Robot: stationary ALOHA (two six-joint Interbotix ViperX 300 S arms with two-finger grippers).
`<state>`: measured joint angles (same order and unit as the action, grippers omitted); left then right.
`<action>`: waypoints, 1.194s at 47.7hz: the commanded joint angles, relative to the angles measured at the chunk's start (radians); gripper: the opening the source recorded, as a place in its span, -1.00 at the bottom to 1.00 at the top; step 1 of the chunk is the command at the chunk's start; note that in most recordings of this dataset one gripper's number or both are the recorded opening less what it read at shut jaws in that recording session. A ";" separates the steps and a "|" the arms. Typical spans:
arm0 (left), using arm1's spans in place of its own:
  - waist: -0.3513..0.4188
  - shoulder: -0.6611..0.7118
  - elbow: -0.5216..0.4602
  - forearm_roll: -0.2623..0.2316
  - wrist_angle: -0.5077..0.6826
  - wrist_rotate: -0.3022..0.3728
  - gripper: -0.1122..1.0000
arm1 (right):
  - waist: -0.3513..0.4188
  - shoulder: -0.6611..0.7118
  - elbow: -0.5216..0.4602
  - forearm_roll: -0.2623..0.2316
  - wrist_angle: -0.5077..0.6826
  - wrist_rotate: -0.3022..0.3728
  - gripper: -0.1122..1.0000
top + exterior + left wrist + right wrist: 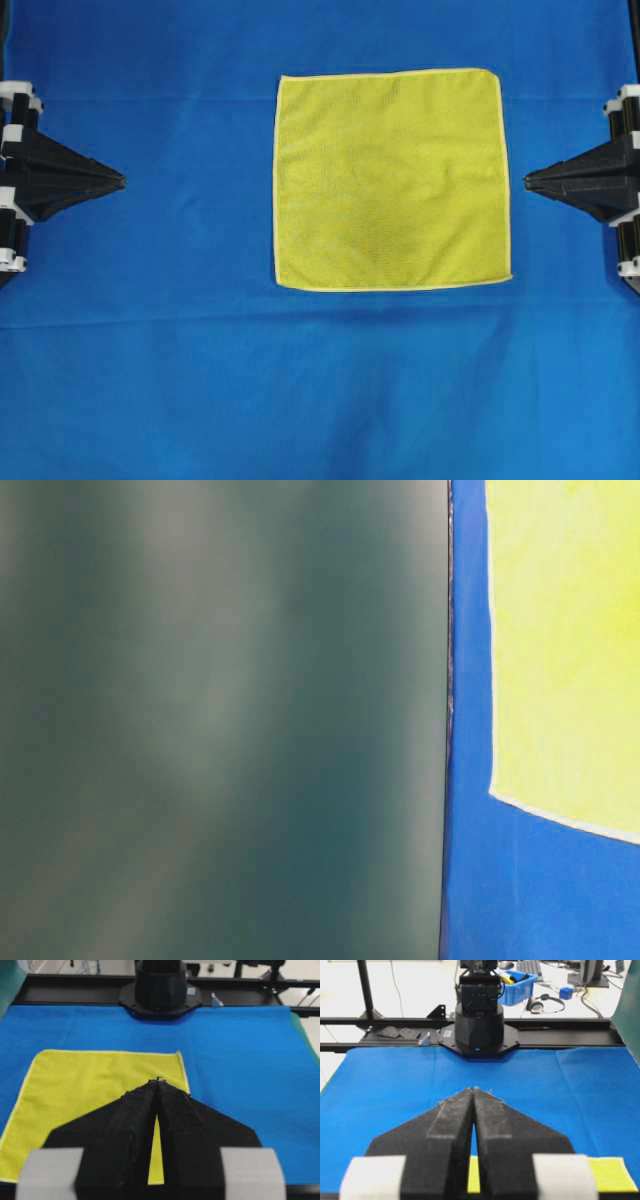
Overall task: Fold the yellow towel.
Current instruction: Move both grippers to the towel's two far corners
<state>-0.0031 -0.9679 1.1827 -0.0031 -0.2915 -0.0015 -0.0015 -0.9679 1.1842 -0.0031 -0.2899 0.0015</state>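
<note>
So the yellow towel (pixel 392 180) is lying flat and fully spread out on the blue cloth (pixel 150 350) that covers the table, sitting right of centre in the overhead view and closer to the right arm's side. The left gripper (pixel 118 182) is parked at the left edge, well apart from the towel, with its jaws pinched together and nothing in them. The right gripper (pixel 530 182) is at the right edge, tip just beside the towel's hem, jaws likewise closed up empty
</note>
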 commanded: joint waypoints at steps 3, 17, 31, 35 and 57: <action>0.032 0.043 -0.037 -0.032 -0.015 -0.017 -0.80 | -0.017 0.014 -0.041 0.005 0.011 0.002 -0.80; 0.183 0.252 -0.061 -0.032 -0.124 -0.020 -0.80 | -0.190 0.060 -0.083 0.009 0.230 0.031 -0.80; 0.304 0.572 -0.196 -0.032 -0.163 -0.018 -0.60 | -0.485 0.186 -0.078 0.009 0.310 0.035 -0.78; 0.331 0.681 -0.252 -0.032 -0.156 -0.011 -0.17 | -0.560 0.247 -0.080 0.008 0.311 0.035 -0.48; 0.456 1.068 -0.451 -0.032 -0.143 0.000 0.72 | -0.733 0.666 -0.130 -0.075 0.207 0.021 0.25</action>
<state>0.4326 0.0752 0.7701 -0.0337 -0.4249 -0.0046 -0.7240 -0.3528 1.0815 -0.0675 -0.0476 0.0199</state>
